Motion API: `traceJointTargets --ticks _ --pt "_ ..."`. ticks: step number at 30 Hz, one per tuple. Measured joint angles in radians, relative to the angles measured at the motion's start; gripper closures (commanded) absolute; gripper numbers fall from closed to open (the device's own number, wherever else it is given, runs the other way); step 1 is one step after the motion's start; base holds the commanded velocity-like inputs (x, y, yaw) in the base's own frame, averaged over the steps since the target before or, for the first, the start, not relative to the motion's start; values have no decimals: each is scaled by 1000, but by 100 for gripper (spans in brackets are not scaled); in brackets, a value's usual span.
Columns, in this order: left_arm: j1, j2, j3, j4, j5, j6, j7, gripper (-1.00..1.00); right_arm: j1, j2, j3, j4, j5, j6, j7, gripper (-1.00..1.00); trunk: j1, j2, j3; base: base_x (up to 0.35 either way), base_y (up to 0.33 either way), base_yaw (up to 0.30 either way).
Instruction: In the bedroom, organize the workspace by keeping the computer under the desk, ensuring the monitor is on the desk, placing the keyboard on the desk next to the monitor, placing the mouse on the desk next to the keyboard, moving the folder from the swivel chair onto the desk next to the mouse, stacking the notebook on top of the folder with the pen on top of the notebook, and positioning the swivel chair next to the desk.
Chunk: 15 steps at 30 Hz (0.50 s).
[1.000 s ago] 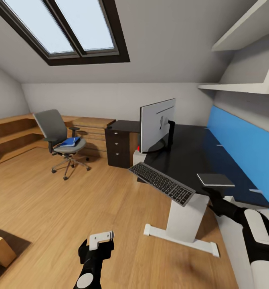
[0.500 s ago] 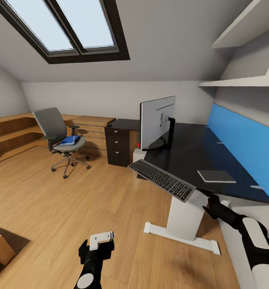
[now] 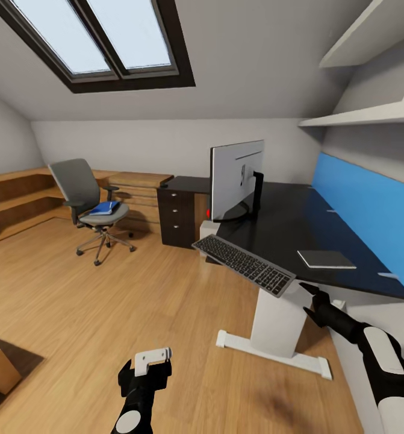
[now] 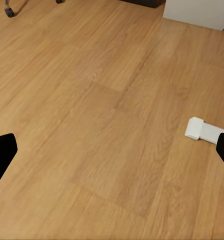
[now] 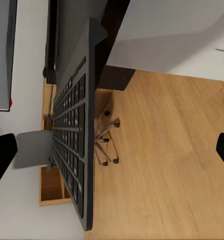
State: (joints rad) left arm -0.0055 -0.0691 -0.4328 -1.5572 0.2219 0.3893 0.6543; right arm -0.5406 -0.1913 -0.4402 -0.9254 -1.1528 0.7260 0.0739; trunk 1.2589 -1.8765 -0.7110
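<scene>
— Overhanging the near edge of the desk (image 3: 298,223), the keyboard (image 3: 244,265) is seen lying at a slant, one end past the black top. What is shown of the right claw (image 3: 313,295)?

— It is held low beside the white pedestal leg (image 3: 277,322), just under the keyboard's near end. In the right wrist view its fingertips (image 5: 1,155) are spread wide apart with nothing between them, and the keyboard (image 5: 74,150) is seen close up ahead.

— And the left claw (image 3: 150,357)?

— It is held over the wood floor (image 3: 105,313). In the left wrist view the dark fingertips (image 4: 1,152) are set wide, nothing gripped, with bare floor and the white desk foot (image 4: 202,131) ahead.

— Where are the other things placed?

— The monitor (image 3: 236,179) is stood upright on the desk, its silver back shown. The notebook (image 3: 325,259) is laid flat on the desk near the blue back panel (image 3: 370,211). The folder (image 3: 103,208) is seen on the seat of the swivel chair (image 3: 87,202), well apart from the desk, by the oak shelves (image 3: 15,202). The computer (image 3: 209,231) is glimpsed under the desk, beside the black drawer unit (image 3: 177,217).
</scene>
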Motion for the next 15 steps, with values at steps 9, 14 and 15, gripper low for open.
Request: traceJointTargets --ticks 9,14,15 --pt "0 0 0 0 0 -1 0 -100 0 0 2 1 2 2 102 -100 12 -21 -9 0 0 0" --pt "0 0 0 0 0 -1 0 -100 0 -1 3 4 -2 9 121 -100 12 -21 -9 0 0 0" --pt "0 1 0 0 0 -1 0 -100 0 -1 3 4 -2 10 123 -100 12 -21 -9 0 0 0"
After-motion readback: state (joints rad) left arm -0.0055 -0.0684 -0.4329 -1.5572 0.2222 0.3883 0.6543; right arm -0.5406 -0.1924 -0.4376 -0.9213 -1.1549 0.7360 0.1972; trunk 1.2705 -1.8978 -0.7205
